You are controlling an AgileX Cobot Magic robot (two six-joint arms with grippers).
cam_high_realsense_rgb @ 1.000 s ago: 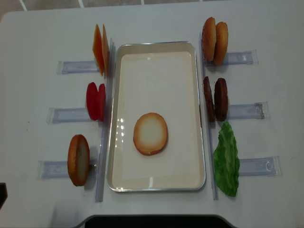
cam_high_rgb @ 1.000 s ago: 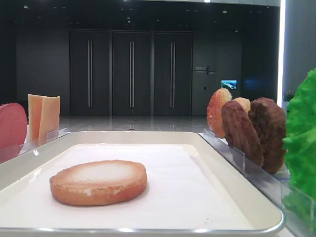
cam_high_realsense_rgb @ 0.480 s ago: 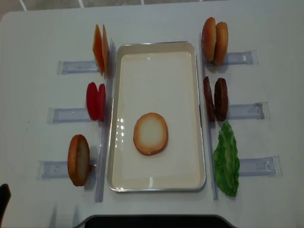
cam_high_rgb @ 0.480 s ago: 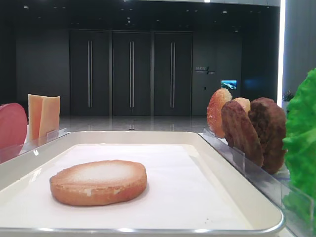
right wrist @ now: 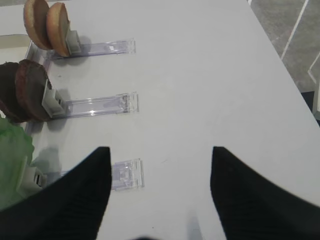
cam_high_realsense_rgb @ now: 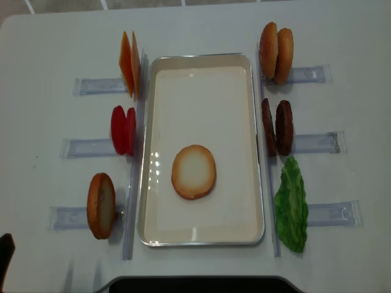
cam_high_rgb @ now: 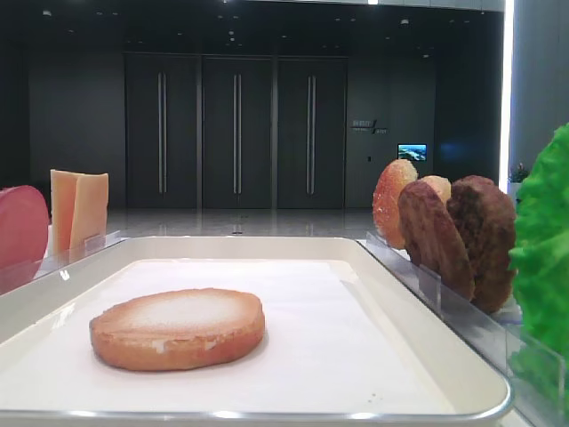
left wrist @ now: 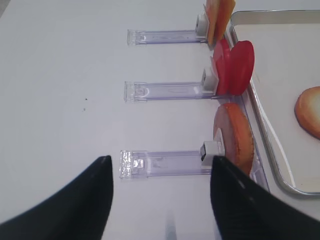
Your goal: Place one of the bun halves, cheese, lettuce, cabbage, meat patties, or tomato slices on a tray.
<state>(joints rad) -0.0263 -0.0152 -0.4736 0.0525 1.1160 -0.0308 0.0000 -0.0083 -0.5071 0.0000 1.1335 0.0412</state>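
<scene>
One bun half [cam_high_rgb: 178, 327] lies flat, pale face up, on the white tray [cam_high_rgb: 427, 294] in the high exterior view, toward the tray's 7 o'clock corner; cheese slices [cam_high_rgb: 78, 206] stand at 10 o'clock beyond the rim, two meat patties [cam_high_rgb: 458, 236] lean in a clear rack at 3 o'clock, and lettuce [cam_high_rgb: 544, 258] fills the right edge. In the right wrist view, the right gripper [right wrist: 160, 192] hangs over bare table with its two dark fingers [right wrist: 75, 200] spread wide and nothing between them; the patties [right wrist: 25, 90] sit at 9 o'clock, two upright bun halves [right wrist: 50, 27] at 11 o'clock. In the left wrist view, the left gripper [left wrist: 161, 200] is likewise spread apart and empty above the table, with an upright bun half [left wrist: 234, 137] in its rack at 3 o'clock, red tomato slices [left wrist: 234, 67] at 1 o'clock, and the flat bun half [left wrist: 309, 112] showing at the right edge inside the tray [left wrist: 272, 150]. In the overhead view, the flat bun half [cam_high_realsense_rgb: 193, 171] rests slightly toward 6 o'clock from the tray's [cam_high_realsense_rgb: 201, 59] middle, touching no rim, with the lettuce [cam_high_realsense_rgb: 291, 206] outside at 4 o'clock and the cheese slices [cam_high_realsense_rgb: 128, 63] outside at 10 o'clock.
</scene>
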